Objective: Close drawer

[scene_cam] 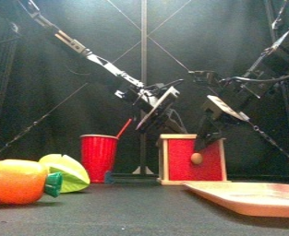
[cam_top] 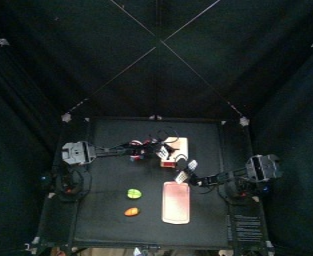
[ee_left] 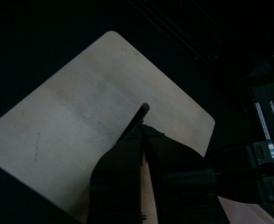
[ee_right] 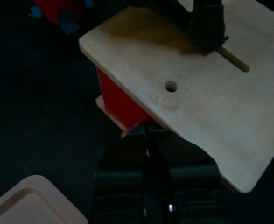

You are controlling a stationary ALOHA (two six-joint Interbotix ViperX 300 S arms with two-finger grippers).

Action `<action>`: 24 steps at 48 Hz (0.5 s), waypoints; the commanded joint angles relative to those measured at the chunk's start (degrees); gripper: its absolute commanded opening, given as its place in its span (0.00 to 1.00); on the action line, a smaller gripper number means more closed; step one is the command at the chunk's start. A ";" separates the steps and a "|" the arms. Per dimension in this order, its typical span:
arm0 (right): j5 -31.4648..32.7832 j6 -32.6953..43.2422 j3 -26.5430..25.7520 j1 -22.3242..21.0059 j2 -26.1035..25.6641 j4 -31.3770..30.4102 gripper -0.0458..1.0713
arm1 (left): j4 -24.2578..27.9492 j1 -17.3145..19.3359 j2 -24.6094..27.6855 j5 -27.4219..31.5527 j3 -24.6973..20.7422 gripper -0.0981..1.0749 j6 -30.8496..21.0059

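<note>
**Drawer's red front faces you; both claws at the cabinet**

Top view: you have the cabinet just below the middle of the frame. The left claw reaches it from the left, and the right claw hangs just below and right of it. A long pink tray lies low in the frame, with a green lump and an orange lump to its left.

Front view: look right of centre for the drawer. Its red face with a round knob fills the cabinet's front. You cannot tell from here how far it stands out. The left claw is above the cabinet's left side. The right claw points down at its knob. A red cup stands left of the cabinet. The two lumps sit at the lower left and the tray at the lower right.

Left wrist view: your left jaws stand slightly apart with nothing seen between them, tips at the cabinet's cream top.

Right wrist view: your right jaws are all but together on the drawer's knob, their tips at the edge of the cream top. The drawer's red side shows under that top, left of centre. The left claw rests on the top at the upper edge of the frame.
</note>
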 commanded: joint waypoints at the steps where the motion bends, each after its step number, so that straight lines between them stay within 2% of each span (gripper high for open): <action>1: 0.44 0.09 -1.32 -0.53 -0.44 -0.09 0.19 | 0.26 0.26 -0.79 0.35 -0.26 0.44 0.18; 10: 0.00 -0.18 -2.02 0.00 -0.97 -0.62 0.19 | 0.88 0.44 -2.11 -0.53 -0.18 0.44 0.35; 24: -0.79 -0.26 -2.72 5.54 -7.29 -2.99 0.19 | 5.27 0.26 -5.89 -6.42 1.58 0.44 0.00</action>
